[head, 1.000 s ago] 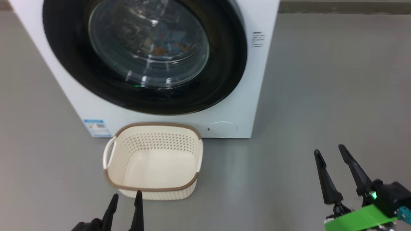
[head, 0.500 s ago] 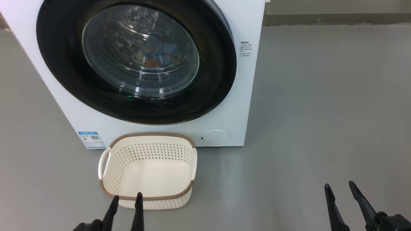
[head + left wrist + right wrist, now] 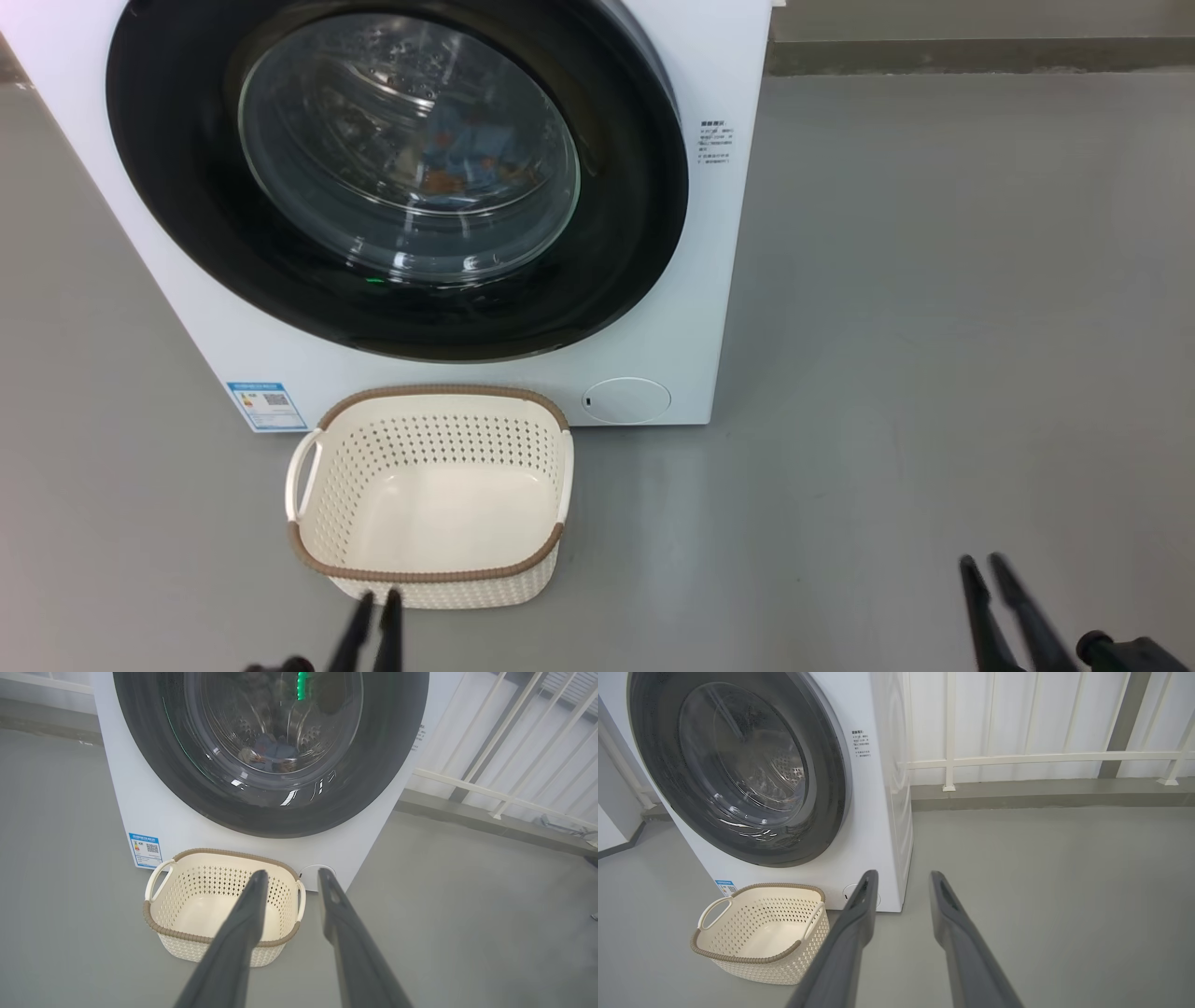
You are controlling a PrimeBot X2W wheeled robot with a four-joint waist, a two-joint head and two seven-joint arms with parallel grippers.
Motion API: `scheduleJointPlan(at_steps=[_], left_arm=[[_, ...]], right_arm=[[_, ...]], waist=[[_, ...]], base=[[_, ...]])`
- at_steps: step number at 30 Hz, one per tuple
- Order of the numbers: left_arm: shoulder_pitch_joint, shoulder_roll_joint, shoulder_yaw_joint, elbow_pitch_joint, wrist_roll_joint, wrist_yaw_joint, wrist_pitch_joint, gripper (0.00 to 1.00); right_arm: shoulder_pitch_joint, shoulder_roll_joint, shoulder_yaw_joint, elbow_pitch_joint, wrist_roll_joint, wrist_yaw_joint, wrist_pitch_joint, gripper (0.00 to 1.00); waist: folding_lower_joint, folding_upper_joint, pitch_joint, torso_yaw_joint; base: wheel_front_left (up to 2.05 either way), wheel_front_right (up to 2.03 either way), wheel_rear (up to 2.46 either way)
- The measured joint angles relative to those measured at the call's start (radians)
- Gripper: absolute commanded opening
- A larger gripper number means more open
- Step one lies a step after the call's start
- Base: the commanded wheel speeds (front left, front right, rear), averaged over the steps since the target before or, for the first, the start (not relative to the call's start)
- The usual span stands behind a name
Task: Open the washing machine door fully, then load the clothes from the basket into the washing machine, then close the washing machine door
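At the far left, a blue label (image 3: 266, 405) sits on the bottom corner of the washing machine (image 3: 728, 280), a white box standing on the grey floor (image 3: 934, 327). Low in the head view, the left gripper (image 3: 376, 597) points up at the near wall of the basket (image 3: 446, 389). Its two dark fingers are a narrow gap apart with nothing between them, and their tips lie just short of the brown rim. In the left wrist view the same gripper (image 3: 292, 873) has one finger lying across the basket (image 3: 154, 910) and the other just to its right.

The basket stands on the floor right against the foot of the machine, below the door, with its cream bottom bare. Above it, the round black door (image 3: 635, 233) sits shut against the front. Through its glass, the clothes (image 3: 462, 163) show as a blue and orange heap in the drum. A round flap (image 3: 625, 399) sits to the right of the basket.

Far right, the right gripper (image 3: 982, 560) hangs over bare floor, well apart from the basket and machine. Its fingers are likewise slightly parted and hold nothing. In its own wrist view, the right gripper (image 3: 903, 875) points past the machine's right corner, with the basket (image 3: 738, 956) off to the left and a white railing (image 3: 1017, 758) behind.
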Motion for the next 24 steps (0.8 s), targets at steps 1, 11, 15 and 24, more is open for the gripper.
scheduleJointPlan(at_steps=[1,11,15,24], left_arm=[[0.007,-0.001,-0.002,0.012,0.0,0.0,0.0,0.0],[0.023,-0.003,0.004,0.033,-0.083,0.0,0.019,0.0],[0.023,-0.003,0.009,0.033,-0.111,-0.001,0.026,0.0],[0.017,-0.002,0.025,0.037,-0.205,-0.009,0.052,0.0]], right_arm=[[0.0,0.002,0.0,0.015,0.0,0.0,0.0,0.0],[0.0,0.007,0.0,0.046,0.094,0.0,0.024,0.0],[-0.001,0.007,0.0,0.05,0.124,0.0,0.033,0.0],[-0.009,0.006,0.0,0.063,0.231,0.0,0.054,0.0]], waist=[[0.0,0.0,0.0,0.0],[0.0003,0.0,0.0,-0.005],[0.0002,0.0,0.002,-0.006],[0.0002,0.0,0.004,-0.011]], base=[[0.0,0.0,0.0],[0.0,0.0,0.0],[0.0,0.0,0.0],[0.0,0.0,0.0]])
